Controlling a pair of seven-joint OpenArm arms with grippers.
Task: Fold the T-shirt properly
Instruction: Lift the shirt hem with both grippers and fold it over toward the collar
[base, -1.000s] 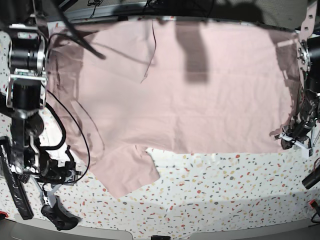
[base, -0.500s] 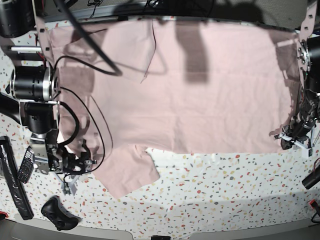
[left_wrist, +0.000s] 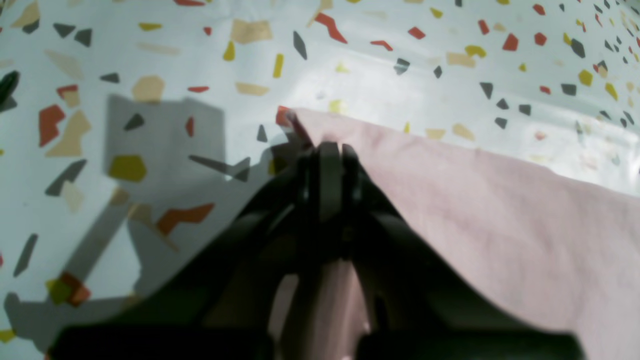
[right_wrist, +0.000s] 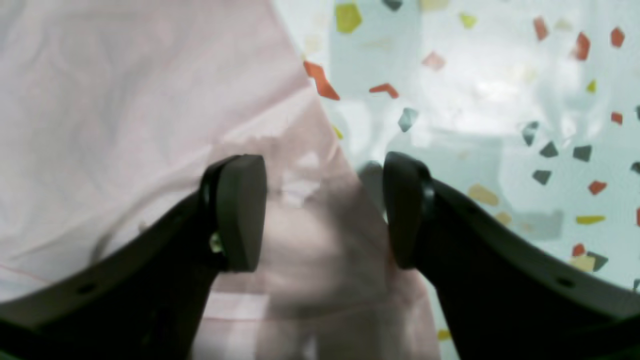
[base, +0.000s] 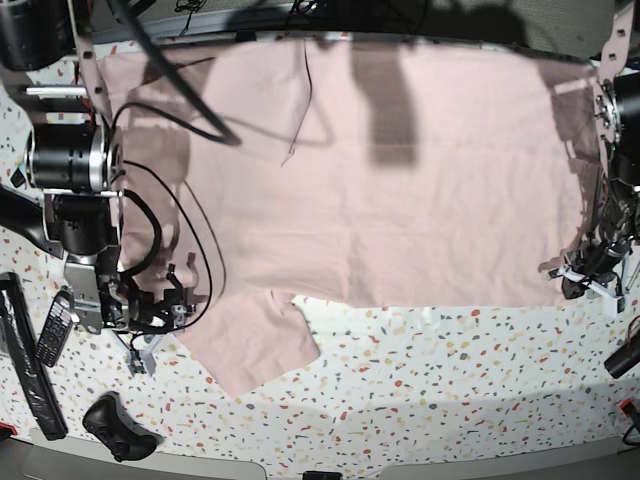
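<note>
Now left pincer pinches T-shirt corner; right pincer straddles sleeve edge.

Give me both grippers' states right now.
Left gripper: shut on the T-shirt corner.
Right gripper: open over the T-shirt's edge, holding nothing.

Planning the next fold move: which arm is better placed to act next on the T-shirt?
The right. Its gripper hangs open astride the T-shirt sleeve edge, ready to close. The left gripper is already shut on the hem corner, so it probably only holds.
</note>
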